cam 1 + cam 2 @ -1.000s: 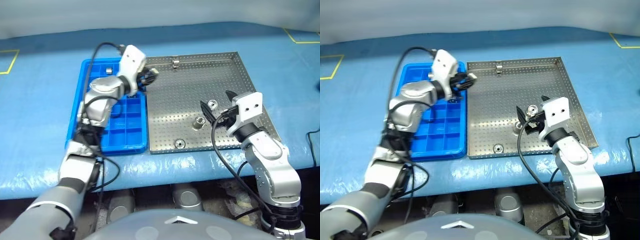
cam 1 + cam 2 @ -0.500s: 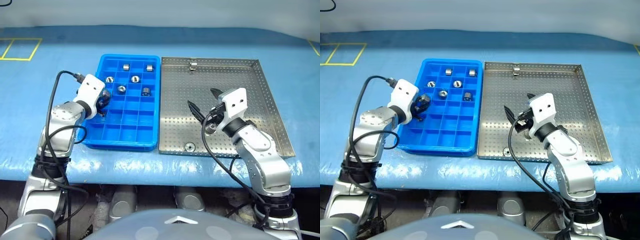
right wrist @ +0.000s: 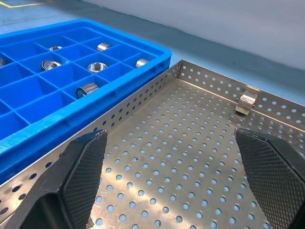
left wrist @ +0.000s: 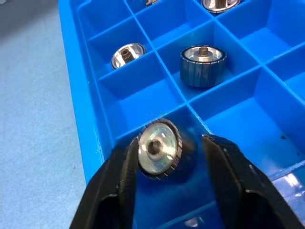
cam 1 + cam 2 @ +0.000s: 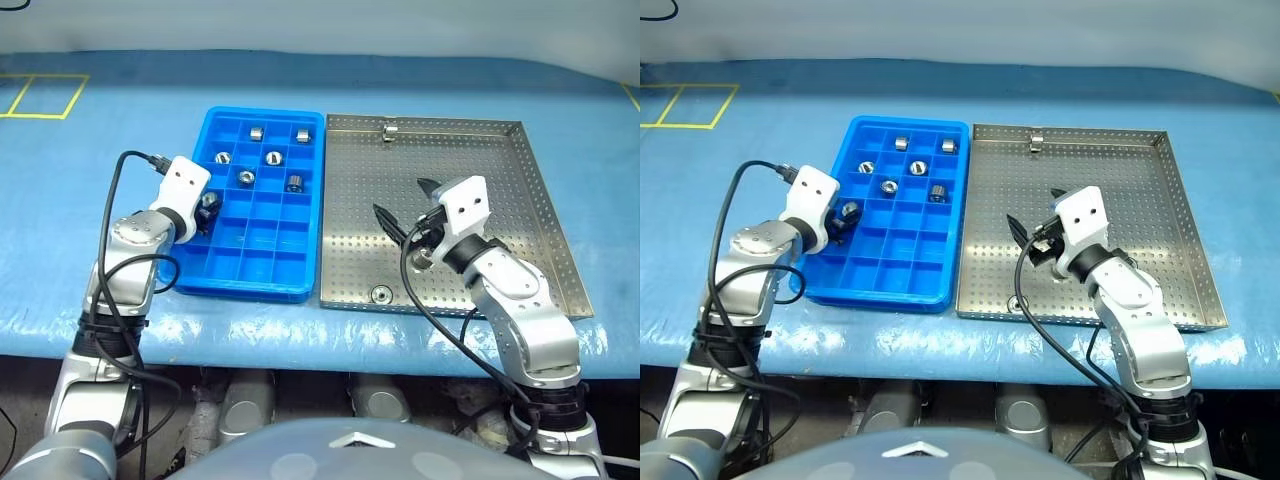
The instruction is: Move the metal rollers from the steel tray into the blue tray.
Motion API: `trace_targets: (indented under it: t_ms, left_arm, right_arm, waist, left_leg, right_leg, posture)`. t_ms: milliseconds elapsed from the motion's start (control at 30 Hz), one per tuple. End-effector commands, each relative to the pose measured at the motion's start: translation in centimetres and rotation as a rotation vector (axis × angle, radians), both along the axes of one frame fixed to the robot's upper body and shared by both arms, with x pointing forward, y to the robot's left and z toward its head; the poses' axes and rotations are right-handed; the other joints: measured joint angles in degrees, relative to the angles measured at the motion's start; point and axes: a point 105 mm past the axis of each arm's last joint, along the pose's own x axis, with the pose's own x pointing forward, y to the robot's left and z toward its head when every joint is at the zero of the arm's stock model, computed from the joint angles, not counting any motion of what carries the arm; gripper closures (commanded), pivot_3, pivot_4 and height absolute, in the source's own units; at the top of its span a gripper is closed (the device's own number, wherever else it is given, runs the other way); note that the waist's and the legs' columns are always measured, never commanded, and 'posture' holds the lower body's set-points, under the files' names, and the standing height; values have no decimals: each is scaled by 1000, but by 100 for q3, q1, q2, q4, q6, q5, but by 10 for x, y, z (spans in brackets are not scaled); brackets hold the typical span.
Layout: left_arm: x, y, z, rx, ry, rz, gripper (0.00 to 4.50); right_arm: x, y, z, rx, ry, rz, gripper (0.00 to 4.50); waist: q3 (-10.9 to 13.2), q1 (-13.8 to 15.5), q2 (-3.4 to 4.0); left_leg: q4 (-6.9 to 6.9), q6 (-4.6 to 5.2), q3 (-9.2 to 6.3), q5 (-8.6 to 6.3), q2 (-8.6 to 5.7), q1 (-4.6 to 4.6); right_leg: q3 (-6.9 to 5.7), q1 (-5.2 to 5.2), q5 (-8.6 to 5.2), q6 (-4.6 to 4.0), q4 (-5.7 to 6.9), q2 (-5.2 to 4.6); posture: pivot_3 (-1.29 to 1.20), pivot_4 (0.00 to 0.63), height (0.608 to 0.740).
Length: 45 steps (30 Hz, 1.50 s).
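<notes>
The blue tray [image 5: 262, 282] lies left of the steel tray [image 5: 500, 160]. Several metal rollers [image 5: 272, 157] sit in its far compartments. My left gripper [image 4: 170, 143] is low over a compartment in the tray's left column, open. A roller [image 4: 157, 149] stands on edge between the fingers, against one finger [image 4: 125, 167] and with a gap to the other. My right gripper [image 5: 405, 205] hovers open and empty over the middle of the steel tray. One roller [image 5: 380, 294] lies by that tray's near rim, another [image 5: 388, 128] at its far rim.
Both trays rest on a table under a blue cover [image 5: 100, 140]. Yellow tape marks [image 5: 40, 95] show at its far left. Cables loop from both wrists beside the trays.
The left gripper came from the trays' shared edge to the blue tray's left column and sank. Its jaws then widened off the roller. The right arm moved left over the steel tray; the camera shifted.
</notes>
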Motion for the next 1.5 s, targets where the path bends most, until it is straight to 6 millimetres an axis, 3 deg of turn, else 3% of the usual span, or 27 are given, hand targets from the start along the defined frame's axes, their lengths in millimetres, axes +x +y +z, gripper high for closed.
trace_targets:
  t_ms: [33, 100, 267, 400, 467, 600, 733, 967, 1233, 1500]
  left_arm:
    - [6, -32, 41, -170, -125, -133, 1605]
    - [4, -45, 50, -220, -151, -202, 1605]
    - [-22, -126, 75, -425, -150, -588, 1605]
    - [-48, -171, 51, -360, -14, -840, 1605]
    - [-61, -182, 37, -322, 59, -945, 1605]
    - [-82, -186, 17, -251, 177, -1082, 1605]
    - [-89, -181, 0, -168, 251, -1130, 1605]
    - [-86, -188, -9, -176, 292, -1136, 1605]
    - [-72, -211, -21, -205, 321, -1082, 1605]
    - [-71, -206, -42, -92, 358, -1079, 1605]
  right_arm:
    - [-4, -8, 15, -6, -54, -49, 0]
    - [-5, -10, 15, -5, -52, -55, 0]
    - [-16, -22, 10, -69, -21, -106, 0]
    - [-22, -39, 8, -154, 0, -187, 0]
    - [-26, -45, 8, -176, 3, -214, 0]
    - [-31, -50, 7, -172, 6, -251, 0]
    - [-34, -51, 5, -158, 9, -272, 0]
    - [-36, -50, 2, -145, 13, -281, 0]
    - [-36, -50, 2, -138, 7, -293, 0]
    - [-37, -51, 4, -136, -6, -304, 0]
  waist:
    - [0, 40, 0]
    - [0, 44, 0]
    - [0, -19, 0]
    - [-2, -124, 3]
    - [-3, -189, 4]
    - [-3, -367, 4]
    - [-3, -455, 6]
    - [-3, -468, 5]
    - [-3, -528, 5]
    - [-5, -677, 8]
  left_leg:
    - [1, 0, -2, 0, 0, -1]
    - [8, -1, -3, 0, -3, -6]
    - [10, -3, 2, -3, -5, -9]
    - [10, -3, 6, -4, -5, -4]
    - [10, -2, 9, -4, -4, -2]
    - [12, -2, 11, -4, 0, 0]
    - [12, -1, 11, -4, 3, 2]
    - [16, 1, 11, -6, 2, -3]
    - [22, 3, 10, -7, 1, -6]
    - [21, 5, 10, -8, 1, -1]
  right_leg:
    - [-3, 1, 0, 0, 0, 0]
    - [-6, 2, 0, 0, -1, -3]
    - [-1, 4, 2, 3, -9, -6]
    - [4, 4, 1, 3, -7, -3]
    - [6, 4, 1, 3, -5, -1]
    - [8, 3, -2, 0, 1, 2]
    - [9, 3, -14, -21, 4, 5]
    - [9, 3, -14, -20, -1, 3]
    - [8, 3, -9, -10, -1, 3]
    - [9, 6, -5, -3, 1, 4]
  posture:
    - [-110, 150, 740]
    - [-123, 150, 740]
    - [-152, 150, 740]
    - [-189, 150, 740]
    - [-205, 150, 740]
    - [-230, 150, 740]
    - [-243, 150, 740]
    - [-262, 150, 740]
    - [-277, 150, 740]
    - [-284, 150, 740]
